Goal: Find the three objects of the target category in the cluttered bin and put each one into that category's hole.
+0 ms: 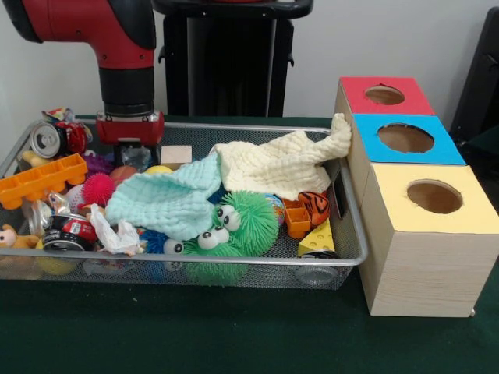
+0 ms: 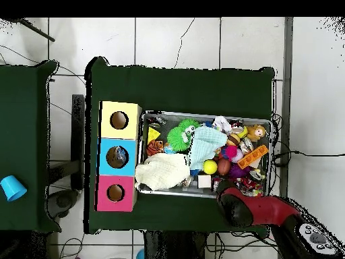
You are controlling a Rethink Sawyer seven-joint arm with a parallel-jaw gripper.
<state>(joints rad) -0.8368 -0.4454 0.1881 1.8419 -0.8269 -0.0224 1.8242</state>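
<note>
- We see a wire-mesh bin [image 1: 343,204] on a dark green surface [image 1: 234,335], heaped with mixed toys.
- Soft items: a pale mint cloth [image 1: 168,201] and a cream waffle-textured cloth [image 1: 284,162], the latter draped against the wooden sorting box [image 1: 425,257].
- The box carries three round holes, in red [image 1: 384,95], blue [image 1: 405,138] and yellow [image 1: 434,196] tops.
- Spiky green rubbery balls with googly eyes [image 1: 238,222] sit near the bin's front; a ridged orange plastic block [image 1: 39,181] lies at its end.
- The end effector [image 1: 129,148] dips into the bin's far side, beside a small wooden block [image 1: 176,153]; we cannot tell whether it is released or clenched.
</note>
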